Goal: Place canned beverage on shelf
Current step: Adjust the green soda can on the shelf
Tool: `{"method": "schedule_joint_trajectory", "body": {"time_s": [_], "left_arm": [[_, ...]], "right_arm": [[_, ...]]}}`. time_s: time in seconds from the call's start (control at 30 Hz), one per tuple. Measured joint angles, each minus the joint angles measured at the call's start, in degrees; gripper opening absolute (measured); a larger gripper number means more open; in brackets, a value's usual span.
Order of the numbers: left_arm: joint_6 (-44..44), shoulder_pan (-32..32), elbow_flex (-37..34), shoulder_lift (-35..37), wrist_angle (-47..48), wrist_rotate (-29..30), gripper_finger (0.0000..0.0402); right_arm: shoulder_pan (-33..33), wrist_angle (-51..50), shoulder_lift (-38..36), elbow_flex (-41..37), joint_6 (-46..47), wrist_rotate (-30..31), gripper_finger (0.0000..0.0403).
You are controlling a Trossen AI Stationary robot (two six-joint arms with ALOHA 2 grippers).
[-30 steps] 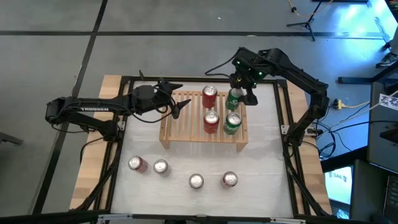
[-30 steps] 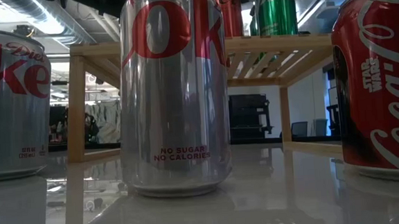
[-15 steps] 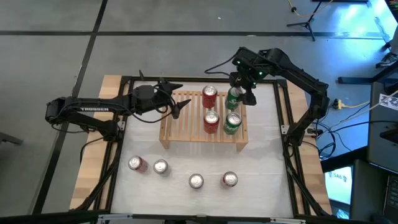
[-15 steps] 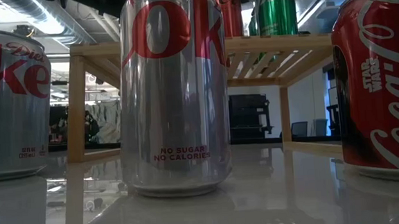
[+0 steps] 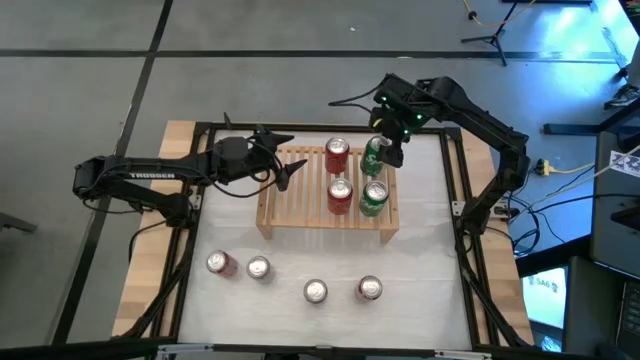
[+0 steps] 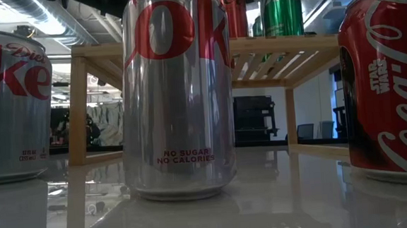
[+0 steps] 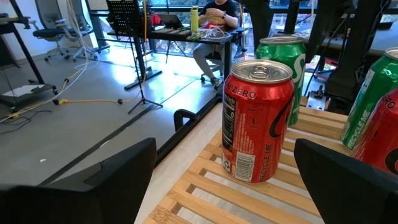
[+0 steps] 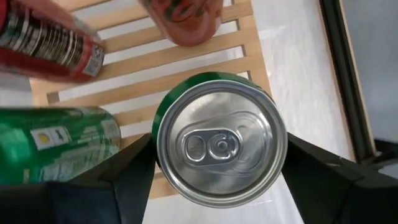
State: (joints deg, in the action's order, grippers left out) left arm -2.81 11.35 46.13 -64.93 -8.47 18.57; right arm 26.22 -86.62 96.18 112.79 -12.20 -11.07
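Grey floor (image 5: 90,100) with dark seams, black stand (image 7: 142,68), office chairs (image 7: 46,25), desk (image 7: 186,34), bright windows (image 7: 174,3)

Over the last second the right gripper (image 5: 388,148) has turned a little in place, and its dark head still sits to the far green can's right. Its fingers have narrowed from a wider spread and, in the right wrist view, stand at either side of the green can's silver top (image 8: 221,146). In the low view that can (image 6: 258,27), seen at the top right behind the nearer green one, shows a slightly wider sliver than before.
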Motion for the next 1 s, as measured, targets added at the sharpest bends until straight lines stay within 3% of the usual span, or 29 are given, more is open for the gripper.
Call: {"method": "schedule_joint_trajectory", "body": {"time_s": [0.33,1.0], "left_arm": [[0.0,0.0,0.0,0.0,0.0,0.0,0.0373],[0.4,0.0,0.0,0.0,0.0,0.0,0.0373]], "right_arm": [[0.0,0.0,0.0,0.0,7.7,0.1,0.0305],[0.0,0.1,0.0,0.0,7.9,0.1,0.0305]]}}
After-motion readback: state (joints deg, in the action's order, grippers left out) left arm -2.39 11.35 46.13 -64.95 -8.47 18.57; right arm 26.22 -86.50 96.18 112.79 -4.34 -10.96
